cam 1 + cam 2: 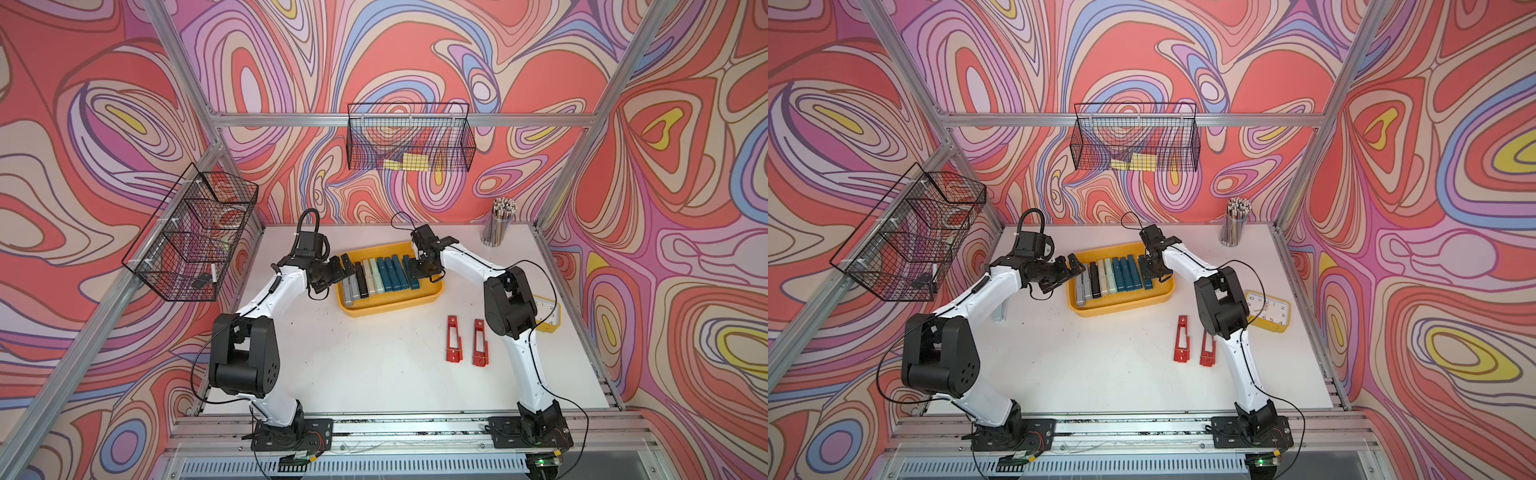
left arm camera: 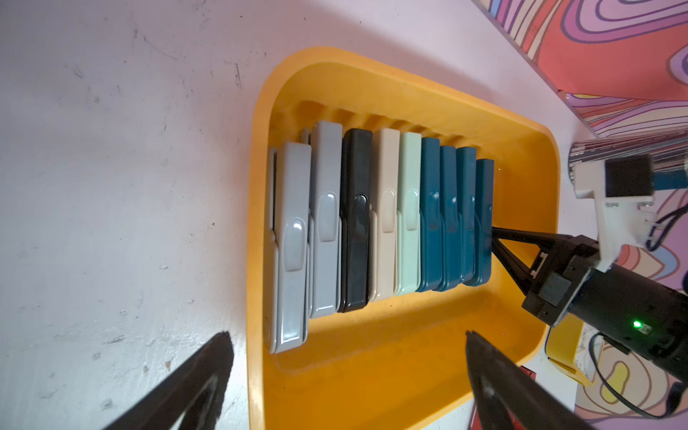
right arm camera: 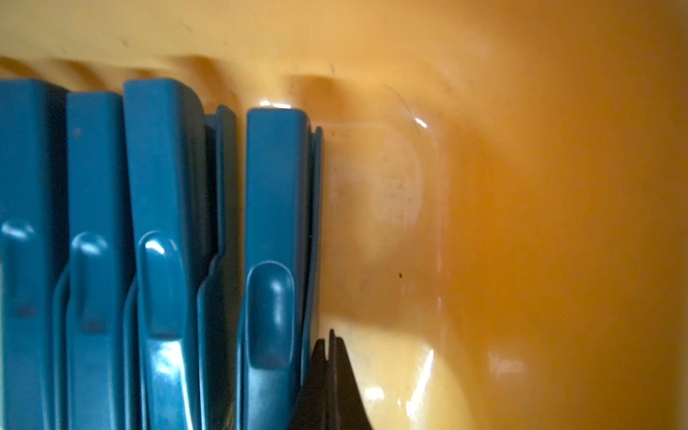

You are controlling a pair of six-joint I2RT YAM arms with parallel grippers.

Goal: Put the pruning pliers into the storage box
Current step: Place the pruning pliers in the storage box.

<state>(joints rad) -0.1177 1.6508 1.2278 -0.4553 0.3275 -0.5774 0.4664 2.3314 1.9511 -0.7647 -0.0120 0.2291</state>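
table [image 1: 374, 382]: white and scuffed, with the storage box on its far half.
red pruning pliers [image 1: 454, 355]: two slotted ones lie flat on the table, nearer than the storage box and off its right end. They lie parallel and apart, both outside the box.
alarm clock [image 1: 1268, 311]: yellow, right of the storage box and a little nearer, partly behind the right arm.
storage box [image 1: 390, 309]: yellow, with a low rim and rounded corners.
pruning pliers in the box: nine are packed side by side and touching. From the box's left end they are grey pliers [image 2: 294, 253], a second grey, black pliers [image 2: 355, 219], beige pliers [image 2: 385, 212], mint pliers [image 2: 409, 208] and four teal pliers [image 2: 448, 216].
left gripper [image 2: 346, 332]: jaws spread wide with nothing in them, at the box's left end. One finger [image 2: 208, 372] is over the table outside the rim, and the other is over the box floor.
right gripper [image 3: 331, 335]: jaws pressed together, gripping nothing. Its tips are low inside the box, at the outer side of the last teal pliers; whether they touch cannot be told.
pencil cup [image 1: 496, 226]: beyond the box, off its right end.
wire baskets [image 1: 409, 139]: one hangs on the wall behind the box, another left of it.
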